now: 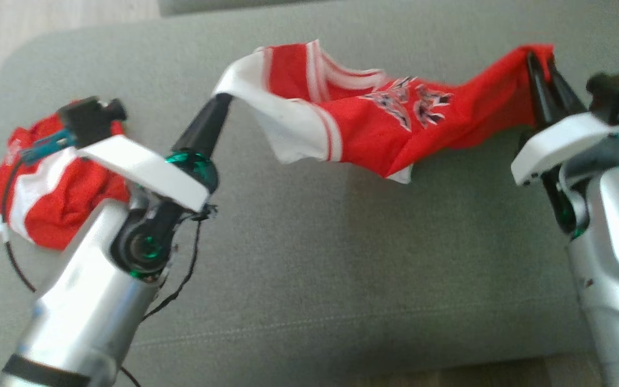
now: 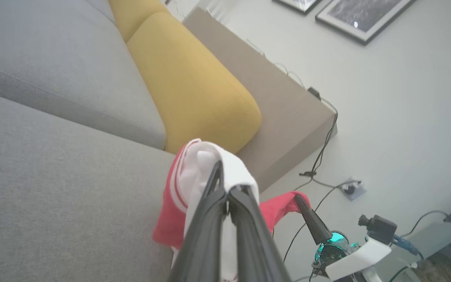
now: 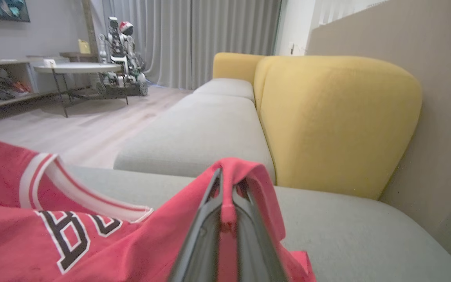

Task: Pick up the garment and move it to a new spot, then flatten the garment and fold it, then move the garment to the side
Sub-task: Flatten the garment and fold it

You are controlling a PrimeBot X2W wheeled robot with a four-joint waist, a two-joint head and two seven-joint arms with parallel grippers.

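A red jersey (image 1: 384, 123) with white trim and a dark printed logo hangs stretched between my two grippers above the grey sofa seat (image 1: 309, 258). My left gripper (image 1: 222, 99) is shut on its white-edged end, where white cloth (image 2: 217, 164) drapes over the closed fingertips. My right gripper (image 1: 539, 56) is shut on the red end, and red fabric (image 3: 233, 172) wraps over its tips. The middle of the jersey (image 3: 53, 227) sags above the cushion.
A second red and white garment (image 1: 57, 188) lies bunched at the seat's left end, behind my left arm. The sofa has yellow back cushions (image 3: 335, 117), and a beige panel (image 2: 288, 105) stands behind it. Wooden floor and a round table (image 3: 76, 68) lie beyond the seat.
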